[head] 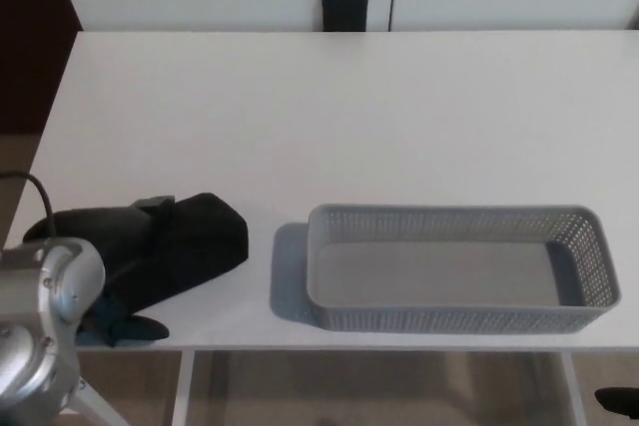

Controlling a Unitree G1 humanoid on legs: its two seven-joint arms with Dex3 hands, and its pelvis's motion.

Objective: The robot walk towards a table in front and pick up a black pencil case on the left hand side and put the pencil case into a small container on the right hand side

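Head view's the only angle: the black pencil case (pixel 195 246) lies near the front-left corner of the white table (pixel 329 117), and the left hand (pixel 110 251) sits on top of its left part, fingers wrapped onto it so it looks gripped. Grey mesh container (pixel 459 316) sits along the front edge toward the right, just beside the case and not touching it, nothing inside; only a dark tip of the right hand is showing, at the bottom right edge.
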